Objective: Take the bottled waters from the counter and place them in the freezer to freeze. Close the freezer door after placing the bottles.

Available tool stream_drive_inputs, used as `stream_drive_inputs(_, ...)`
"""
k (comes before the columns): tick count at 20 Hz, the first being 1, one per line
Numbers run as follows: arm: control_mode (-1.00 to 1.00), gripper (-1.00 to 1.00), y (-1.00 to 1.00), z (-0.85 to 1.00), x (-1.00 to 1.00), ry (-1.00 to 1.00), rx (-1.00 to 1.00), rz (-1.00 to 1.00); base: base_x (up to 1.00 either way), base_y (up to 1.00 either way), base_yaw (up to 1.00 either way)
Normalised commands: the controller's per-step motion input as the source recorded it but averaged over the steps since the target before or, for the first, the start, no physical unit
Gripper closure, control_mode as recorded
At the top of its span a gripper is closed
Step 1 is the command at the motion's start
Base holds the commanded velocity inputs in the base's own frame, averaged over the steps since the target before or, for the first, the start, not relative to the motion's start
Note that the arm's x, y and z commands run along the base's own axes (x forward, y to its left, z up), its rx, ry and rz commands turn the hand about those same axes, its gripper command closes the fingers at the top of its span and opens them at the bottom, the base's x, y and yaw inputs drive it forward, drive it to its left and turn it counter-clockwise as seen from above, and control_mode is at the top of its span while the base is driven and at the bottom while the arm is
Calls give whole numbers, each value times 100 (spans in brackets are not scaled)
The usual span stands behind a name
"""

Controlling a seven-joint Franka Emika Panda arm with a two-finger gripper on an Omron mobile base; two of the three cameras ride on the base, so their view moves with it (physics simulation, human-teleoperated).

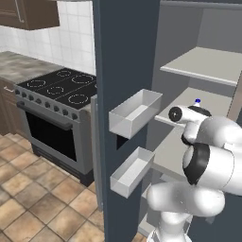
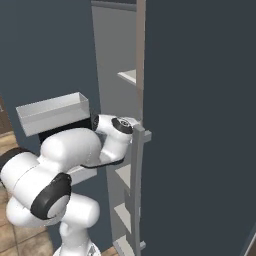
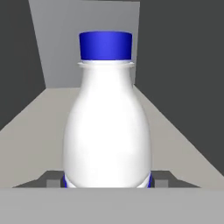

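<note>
Inside the freezer (image 1: 198,33) now, and the arm is reaching deep onto a middle shelf (image 1: 215,101)! Up close in the hand view, the white bottle (image 3: 107,127) with its blue cap (image 3: 105,45) stands upright, dead centre, with the end effector (image 3: 107,181) clamped below its shoulder: a dark fingertip (image 3: 51,180) peeks out low on either side, tight against the body. From the left base view you can just catch that blue cap (image 1: 197,101) poking up above the wrist, over the shelf, so the bottle is in the compartment, though whether it is resting on the shelf or a touch above it I cannot tell.

The door (image 1: 125,94) hangs wide open, its two pale bins (image 1: 134,113) jutting out. Off to the left sits the stove (image 1: 56,90), with a strip of worktop (image 1: 21,66) behind it.

So where do we stand? My read: this bottle is nearly delivered, needing only a release and a clean pull-back. The blue-green bottle's whereabouts I cannot judge from these views. Closing the door is definitely still to come.
</note>
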Motion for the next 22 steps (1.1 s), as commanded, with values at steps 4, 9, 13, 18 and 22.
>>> stream_drive_inputs(4, -100, 100, -21, -36, 30, -4, -6, 0, 0, 0, 0)
stream_drive_inputs(9, -100, 100, -14, -25, 31, 0, -4, 0, 0, 0, 0)
stream_drive_inputs(13, -100, 100, -8, -17, 34, 0, -1, 0, 0, 0, 0)
stream_drive_inputs(18, -100, 100, -16, -15, 42, 0, 0, 0, 0, 0, 0)
stream_drive_inputs(22, -100, 100, -9, -24, 19, 0, 0, 0, 0, 0, 0)
